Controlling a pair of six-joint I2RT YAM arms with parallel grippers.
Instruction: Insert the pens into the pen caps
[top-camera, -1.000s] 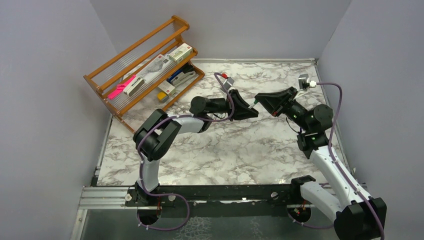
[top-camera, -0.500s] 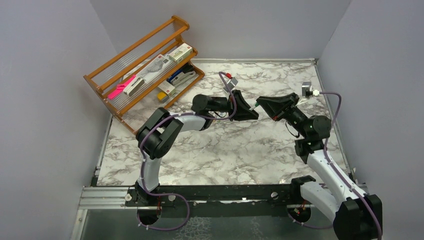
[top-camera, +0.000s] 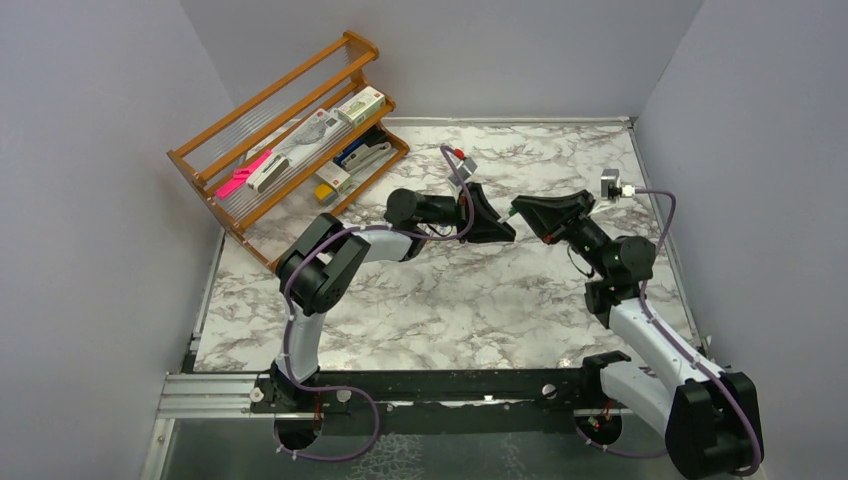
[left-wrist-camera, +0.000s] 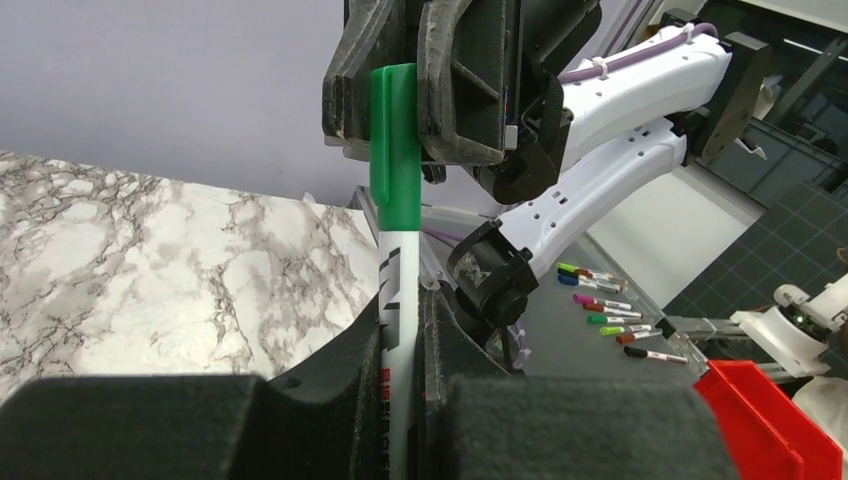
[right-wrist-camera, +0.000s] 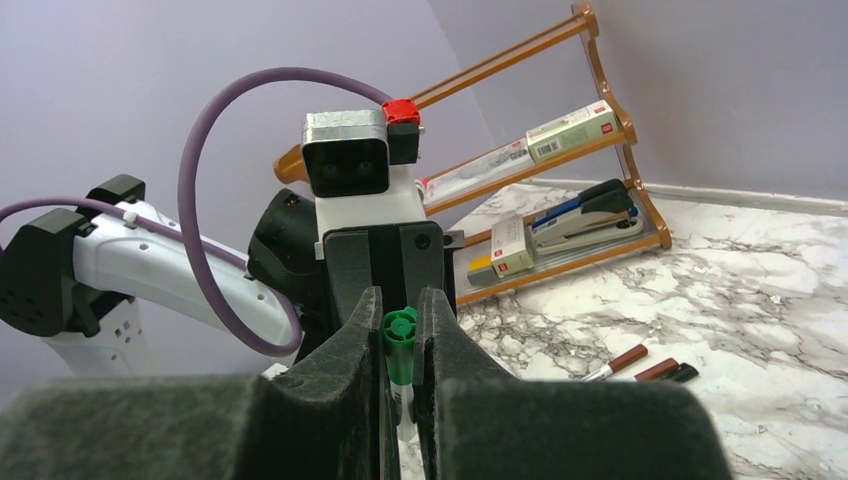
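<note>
My left gripper (left-wrist-camera: 400, 312) is shut on a white-grey pen (left-wrist-camera: 397, 300), which sticks out of its jaws. My right gripper (right-wrist-camera: 400, 312) faces it and is shut on the green pen cap (right-wrist-camera: 400, 330). In the left wrist view the green cap (left-wrist-camera: 393, 150) sits over the pen's end, with no gap showing. In the top view the two grippers meet tip to tip above the far middle of the table, left (top-camera: 497, 226) and right (top-camera: 522, 211). A pen with a red-brown cap (right-wrist-camera: 620, 361) and a second red-brown piece (right-wrist-camera: 655, 370) lie on the table.
A wooden rack (top-camera: 290, 135) stands at the far left and holds a pink marker (top-camera: 243, 175), a stapler and boxes. A small black piece (right-wrist-camera: 684, 373) lies by the red-brown ones. Several coloured markers (left-wrist-camera: 610, 310) and a red bin (left-wrist-camera: 770, 420) lie beyond the table.
The two grippers are still tip to tip. The right wrist has dropped lower and the left gripper has hardly moved.
</note>
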